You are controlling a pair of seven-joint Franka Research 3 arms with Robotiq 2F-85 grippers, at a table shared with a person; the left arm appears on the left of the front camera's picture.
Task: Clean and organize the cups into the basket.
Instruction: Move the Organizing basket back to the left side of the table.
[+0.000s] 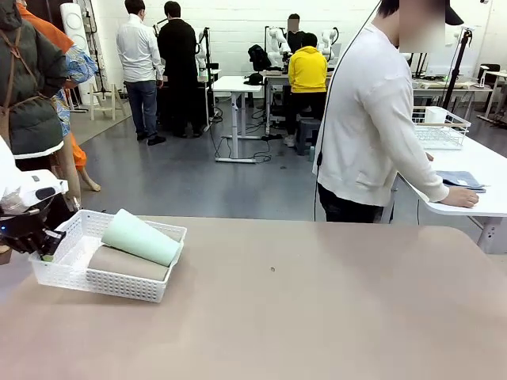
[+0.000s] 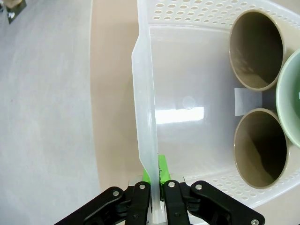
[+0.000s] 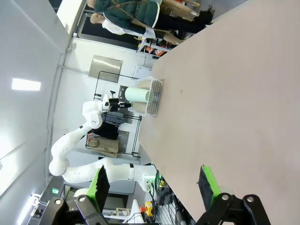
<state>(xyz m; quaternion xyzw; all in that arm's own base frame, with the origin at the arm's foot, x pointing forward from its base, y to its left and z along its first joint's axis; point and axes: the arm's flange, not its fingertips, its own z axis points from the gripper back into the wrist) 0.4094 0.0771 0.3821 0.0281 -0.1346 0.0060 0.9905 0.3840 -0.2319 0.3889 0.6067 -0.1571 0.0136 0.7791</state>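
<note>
Three cups, a mint green cup (image 1: 141, 237) stacked on two brown cups (image 1: 127, 263), are seen lying in the white basket (image 1: 127, 286) at the lower left of the front view. The basket's rim (image 2: 144, 117) is pinched by the closed left gripper (image 2: 157, 180); repositioning is judged the step in hand, calling for a steady pull. The right gripper (image 3: 154, 185) is held open over the table (image 3: 225, 93). The second brown cup is mostly hidden.

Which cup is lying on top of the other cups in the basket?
The mint green cup. It rests on its side across the two brown cups, which lie side by side beneath it in the white basket. It is the only green one.
</note>
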